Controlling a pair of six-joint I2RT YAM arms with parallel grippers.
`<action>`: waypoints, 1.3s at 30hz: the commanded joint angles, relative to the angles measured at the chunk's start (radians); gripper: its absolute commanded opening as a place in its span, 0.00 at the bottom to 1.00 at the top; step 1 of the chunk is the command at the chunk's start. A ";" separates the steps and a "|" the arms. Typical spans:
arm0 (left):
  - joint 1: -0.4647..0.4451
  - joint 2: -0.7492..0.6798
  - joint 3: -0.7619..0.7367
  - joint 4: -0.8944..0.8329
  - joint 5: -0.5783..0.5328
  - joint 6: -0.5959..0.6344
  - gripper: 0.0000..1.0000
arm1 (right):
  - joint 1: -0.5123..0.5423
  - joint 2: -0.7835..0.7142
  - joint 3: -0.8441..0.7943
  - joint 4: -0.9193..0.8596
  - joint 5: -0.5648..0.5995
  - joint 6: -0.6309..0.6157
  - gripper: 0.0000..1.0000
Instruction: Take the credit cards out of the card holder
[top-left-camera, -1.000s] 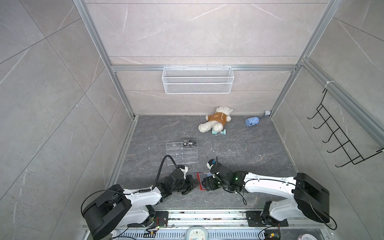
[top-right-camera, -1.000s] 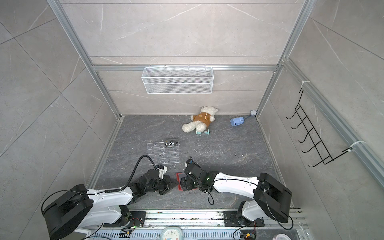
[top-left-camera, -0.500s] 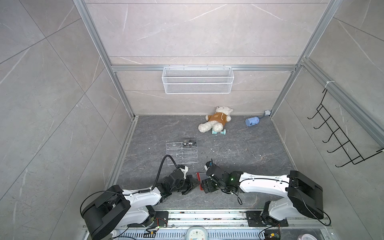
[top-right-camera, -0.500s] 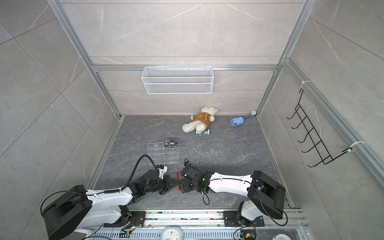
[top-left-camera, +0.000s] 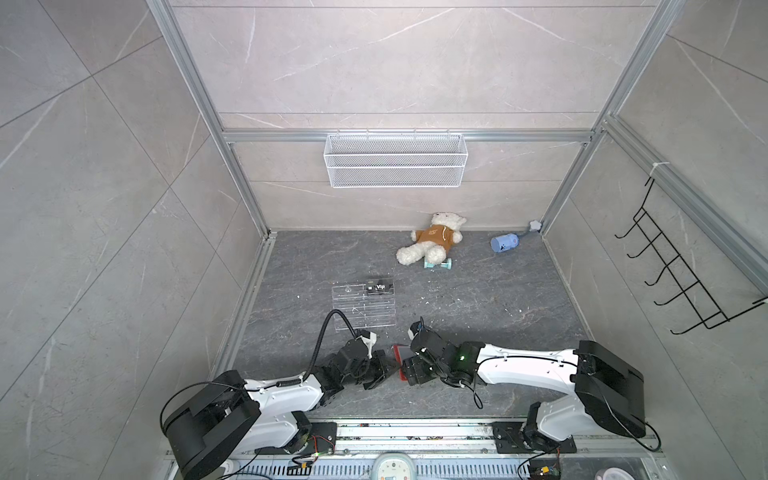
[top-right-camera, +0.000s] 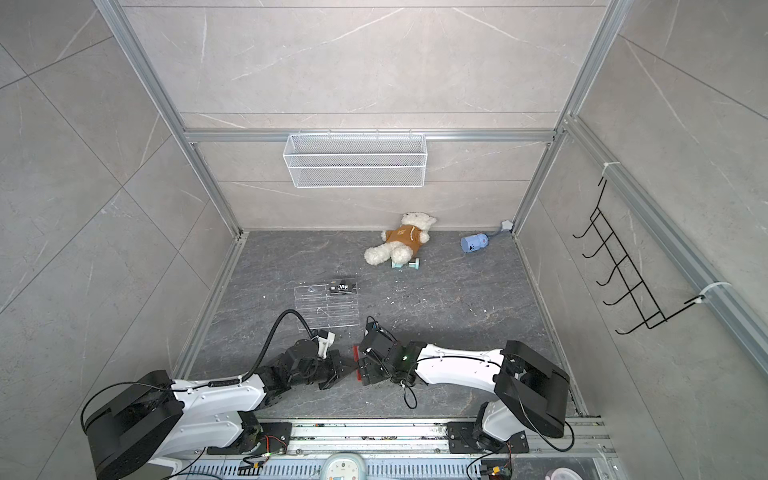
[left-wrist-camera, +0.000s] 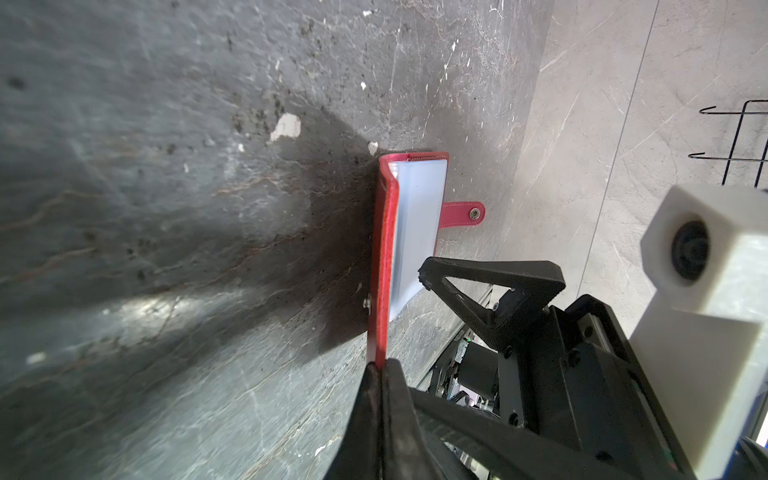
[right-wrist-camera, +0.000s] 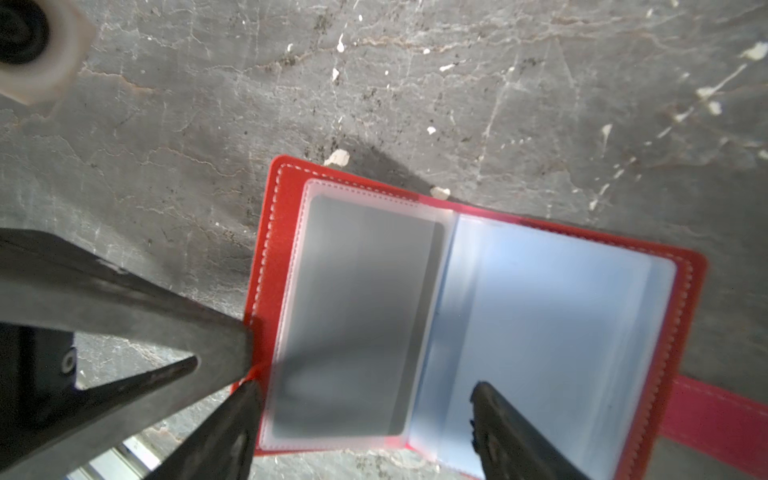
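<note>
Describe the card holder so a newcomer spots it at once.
On the dark grey floor, look between the left tool and the right tool. The card holder lies open there, one cover pinched by the left tool. It alone is red; the acrylic rack behind is clear.

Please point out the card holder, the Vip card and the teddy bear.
card holder (right-wrist-camera: 272, 257): right wrist view, stitched red border.
Vip card (top-left-camera: 380, 287): in a top view, white lettering.
teddy bear (top-left-camera: 434, 237): in a top view, brown shirt.
</note>
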 joint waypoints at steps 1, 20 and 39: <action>-0.006 -0.018 0.026 0.025 -0.011 0.026 0.00 | 0.009 0.021 0.029 -0.023 0.019 0.013 0.81; -0.008 -0.020 0.013 0.019 -0.014 0.030 0.00 | 0.009 0.008 0.025 -0.068 0.109 0.040 0.66; -0.008 -0.006 0.010 0.016 -0.011 0.043 0.00 | 0.007 -0.025 0.014 -0.084 0.142 0.054 0.50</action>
